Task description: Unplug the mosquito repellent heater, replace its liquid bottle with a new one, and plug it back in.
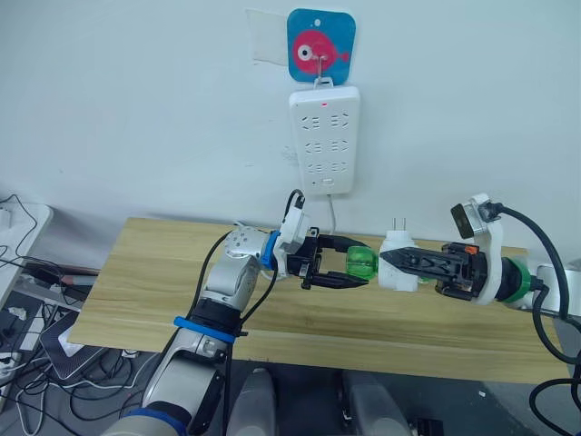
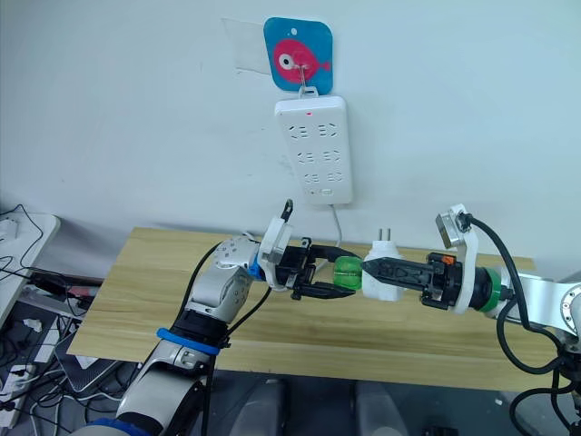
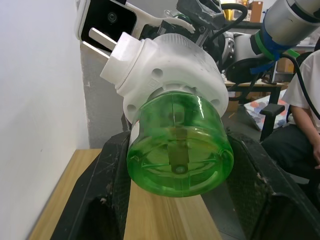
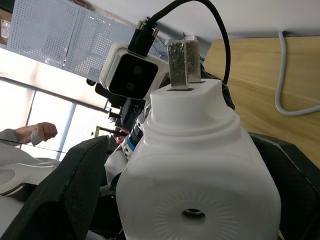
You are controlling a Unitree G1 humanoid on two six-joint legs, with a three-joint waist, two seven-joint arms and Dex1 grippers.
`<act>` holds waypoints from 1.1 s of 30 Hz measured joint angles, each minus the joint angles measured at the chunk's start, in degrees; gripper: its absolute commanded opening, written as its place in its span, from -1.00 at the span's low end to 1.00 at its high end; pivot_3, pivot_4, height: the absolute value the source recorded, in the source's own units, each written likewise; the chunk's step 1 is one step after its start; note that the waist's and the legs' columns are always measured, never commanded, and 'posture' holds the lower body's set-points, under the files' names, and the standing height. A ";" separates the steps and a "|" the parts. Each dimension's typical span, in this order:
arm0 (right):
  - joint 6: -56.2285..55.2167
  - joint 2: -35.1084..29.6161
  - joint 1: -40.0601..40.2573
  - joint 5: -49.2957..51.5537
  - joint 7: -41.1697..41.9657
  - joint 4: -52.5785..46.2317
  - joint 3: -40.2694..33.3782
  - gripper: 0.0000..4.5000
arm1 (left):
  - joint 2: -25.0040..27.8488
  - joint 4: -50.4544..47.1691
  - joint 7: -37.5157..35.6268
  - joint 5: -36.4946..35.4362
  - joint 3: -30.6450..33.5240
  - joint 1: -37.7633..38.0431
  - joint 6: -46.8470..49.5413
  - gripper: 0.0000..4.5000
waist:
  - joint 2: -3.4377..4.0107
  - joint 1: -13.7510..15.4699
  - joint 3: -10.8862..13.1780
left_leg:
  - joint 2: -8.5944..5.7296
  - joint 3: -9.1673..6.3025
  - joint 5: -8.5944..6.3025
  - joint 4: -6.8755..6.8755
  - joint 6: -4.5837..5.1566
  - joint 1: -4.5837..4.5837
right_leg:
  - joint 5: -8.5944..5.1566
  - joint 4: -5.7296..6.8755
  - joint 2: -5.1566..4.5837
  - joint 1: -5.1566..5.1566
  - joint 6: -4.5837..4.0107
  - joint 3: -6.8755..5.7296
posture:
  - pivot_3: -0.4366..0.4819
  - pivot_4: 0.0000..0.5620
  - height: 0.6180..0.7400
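Note:
The mosquito repellent heater (image 1: 397, 257), a small white rounded unit with two metal prongs (image 4: 182, 62) pointing up, hangs in the air above the wooden table (image 1: 154, 272). My right gripper (image 1: 388, 260) is shut on its body from the right. A green translucent liquid bottle (image 1: 361, 264) sits in the heater's left side, its neck inside the white housing (image 3: 170, 70). My left gripper (image 1: 356, 266) is shut on that bottle (image 3: 180, 145), one black finger (image 3: 107, 185) on each side. The two grippers face each other, nearly tip to tip.
A long white power strip (image 1: 325, 141) hangs on the wall from a hook on a blue fish sticker (image 1: 320, 45), its cable (image 4: 290, 107) running down to the table. Cables and devices lie on the floor at left (image 1: 27, 309). A seated person (image 3: 305, 110) is nearby.

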 measured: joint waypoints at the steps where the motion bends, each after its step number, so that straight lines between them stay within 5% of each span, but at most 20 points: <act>1: 0.00 0.02 -0.01 0.00 0.00 0.01 0.34 0.98 | -0.03 -0.01 0.03 -0.03 0.00 0.00 0.00 0.01 | 0.00 0.00 0.00 | 0.00 0.00 0.00 0.00 0.00 0.00 | 0.00 0.00 0.00 0.00 0.00 0.00 | -0.11 -0.14 1.00; 22: 0.94 -0.76 1.64 0.03 3.71 -1.67 3.70 0.98 | -0.24 -0.38 3.27 -0.25 0.61 -0.69 0.39 0.01 | -0.01 0.04 0.00 | 0.00 -0.01 0.00 0.00 0.00 0.00 | 0.00 0.00 0.00 0.00 0.00 -0.01 | -0.10 -0.12 1.00; 33: -5.78 -0.68 10.70 0.23 4.49 -10.56 4.14 0.98 | -0.55 1.59 4.37 0.57 0.60 -0.92 -0.20 0.01 | -0.01 0.04 0.01 | 0.00 -0.03 0.00 -0.01 0.00 -0.01 | 0.00 0.00 0.00 0.00 0.01 -0.02 | -0.10 -0.12 1.00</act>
